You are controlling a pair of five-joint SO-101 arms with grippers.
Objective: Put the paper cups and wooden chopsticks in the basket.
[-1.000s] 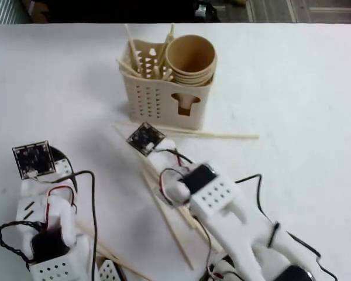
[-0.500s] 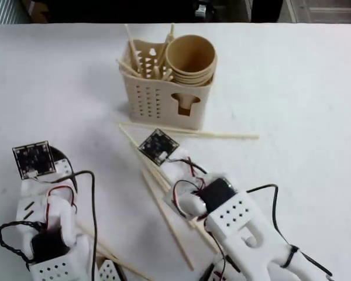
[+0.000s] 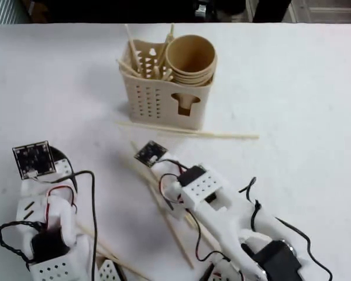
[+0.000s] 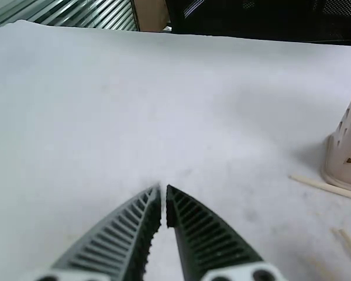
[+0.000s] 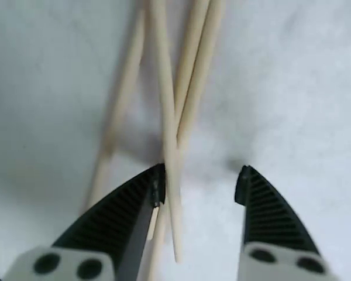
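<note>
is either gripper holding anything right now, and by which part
Nothing is held. The left gripper is shut on nothing; the right gripper is open over the loose chopsticks, not clamping them.

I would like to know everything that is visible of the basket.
The basket is a rectangular box, cream-coloured and plastic-looking, with rows of small holes in its walls and a keyhole-shaped cutout in the near wall. It stands upright on the white table, toward the far side. A stack of paper cups fills one end; several wooden chopsticks lean in the other. Two loose chopsticks lie along its near base; contact is unclear.
</note>
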